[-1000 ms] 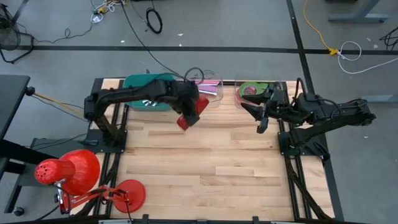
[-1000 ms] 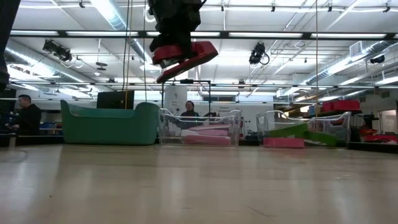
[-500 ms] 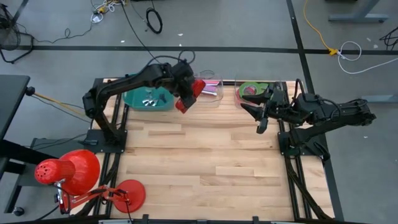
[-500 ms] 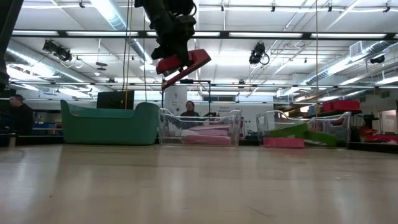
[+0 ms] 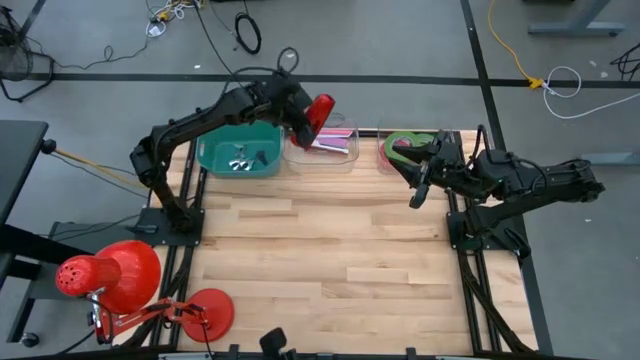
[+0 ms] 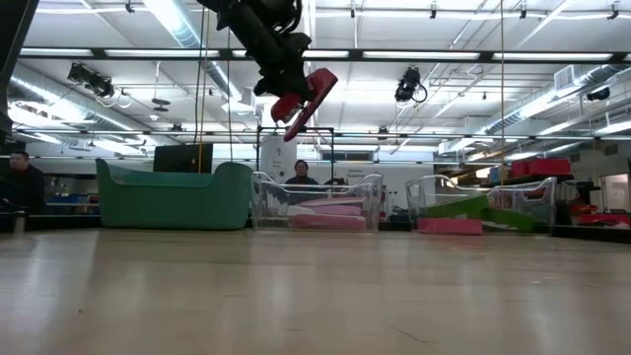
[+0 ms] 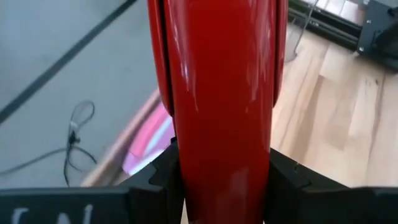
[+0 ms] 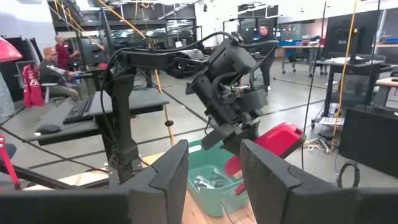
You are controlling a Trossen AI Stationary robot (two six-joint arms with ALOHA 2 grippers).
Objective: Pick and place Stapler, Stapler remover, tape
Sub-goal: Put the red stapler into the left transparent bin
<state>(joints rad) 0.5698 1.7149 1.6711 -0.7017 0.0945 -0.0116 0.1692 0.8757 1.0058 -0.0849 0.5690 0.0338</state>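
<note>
**Red stapler carried high above the clear bin**

The left end effector point(image 5: 305, 117) is closed on the red stapler point(image 5: 320, 111), clamping its body between both fingers, as the left wrist view shows. It hangs high in the upper centre of the high view, above the clear bin point(image 5: 322, 150) with pink contents, probably so the stapler can drop inside. The green bin point(image 5: 238, 159) with metal pieces is just left of it. The right end effector point(image 5: 418, 180) waits at the right with fingers apart, holding nothing, beside the green tape point(image 5: 400, 143) in its container.
</note>
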